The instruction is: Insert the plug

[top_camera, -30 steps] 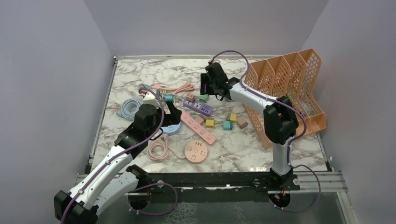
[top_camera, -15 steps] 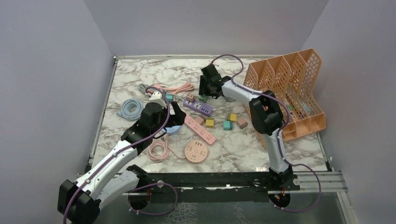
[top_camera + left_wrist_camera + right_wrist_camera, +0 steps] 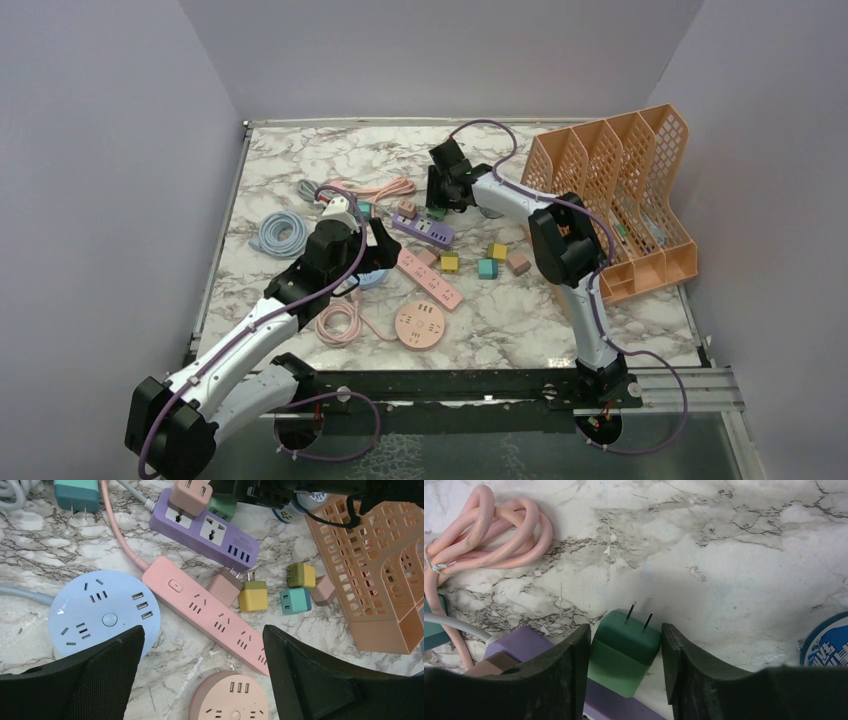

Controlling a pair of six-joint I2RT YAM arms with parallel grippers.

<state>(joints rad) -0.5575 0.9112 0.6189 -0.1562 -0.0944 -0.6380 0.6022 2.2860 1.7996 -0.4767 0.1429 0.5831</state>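
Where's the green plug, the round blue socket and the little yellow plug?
green plug [image 3: 622,655], right wrist view, middle of its body
round blue socket [image 3: 109,619], left wrist view, its centre button
yellow plug [image 3: 252,590], left wrist view, middle of its body

Lab test cell: plain walls [image 3: 100,150] enclose marble table [image 3: 290,160].

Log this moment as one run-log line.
right claw: straddling green plug, prongs bare, grip unclear | left claw: open over pink power strip | plug not inserted
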